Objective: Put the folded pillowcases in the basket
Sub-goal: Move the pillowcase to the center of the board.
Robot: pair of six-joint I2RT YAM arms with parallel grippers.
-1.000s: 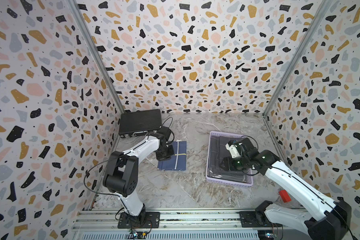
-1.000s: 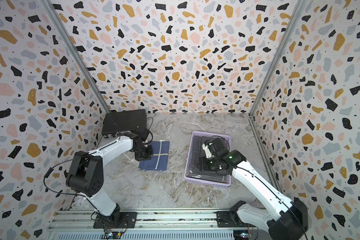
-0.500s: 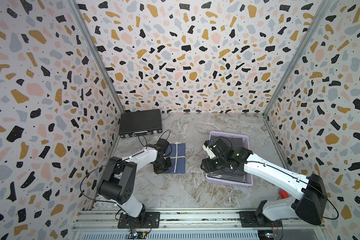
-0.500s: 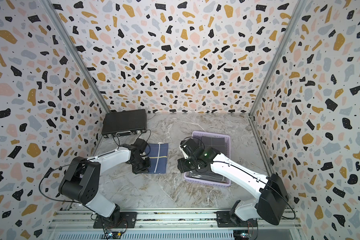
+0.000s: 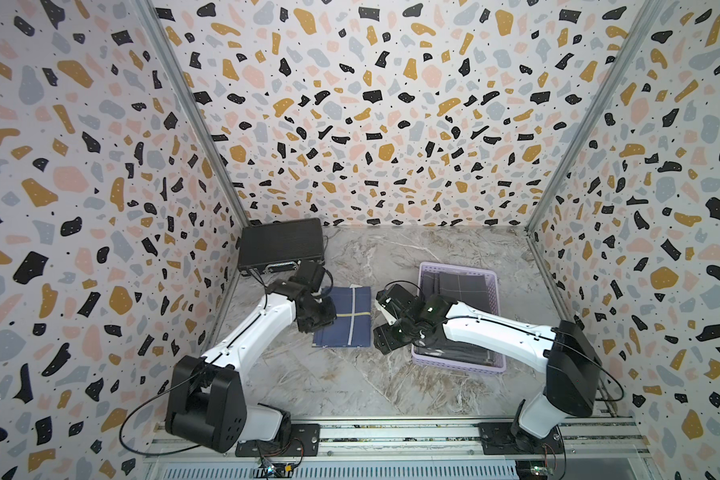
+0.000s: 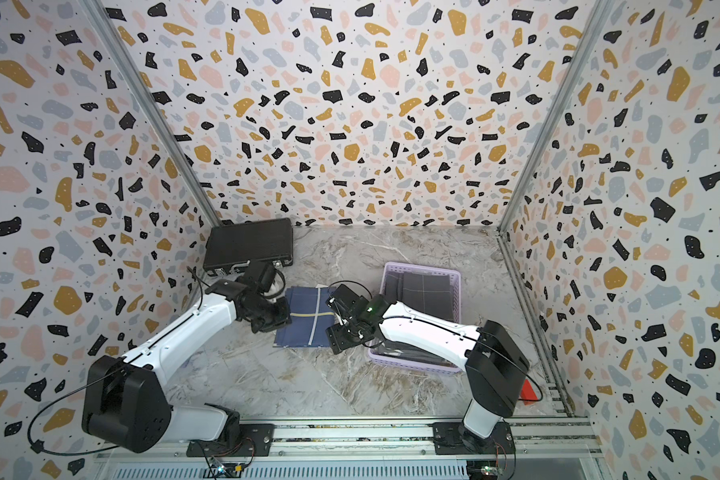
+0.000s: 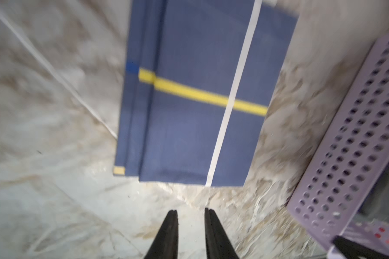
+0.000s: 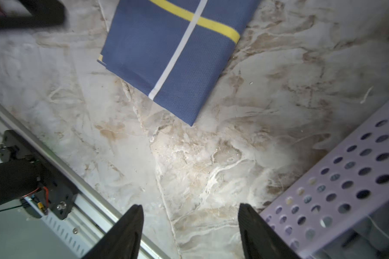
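You are at the approach: both claws, left claw (image 7: 191,215) and right claw (image 8: 190,212), hang released and empty beside the folded navy pillowcase (image 5: 347,316) with white and yellow stripes, flat on the marble surface (image 5: 350,386). Next, grip its edges and carry it right into the lilac perforated plastic basket (image 5: 427,274).

Bright even overhead light, soft shadows beside the basket (image 5: 495,286), top views sharp with bowed edges, left wrist view motion-blurred across the pillowcase (image 7: 195,94), right wrist view crisper.
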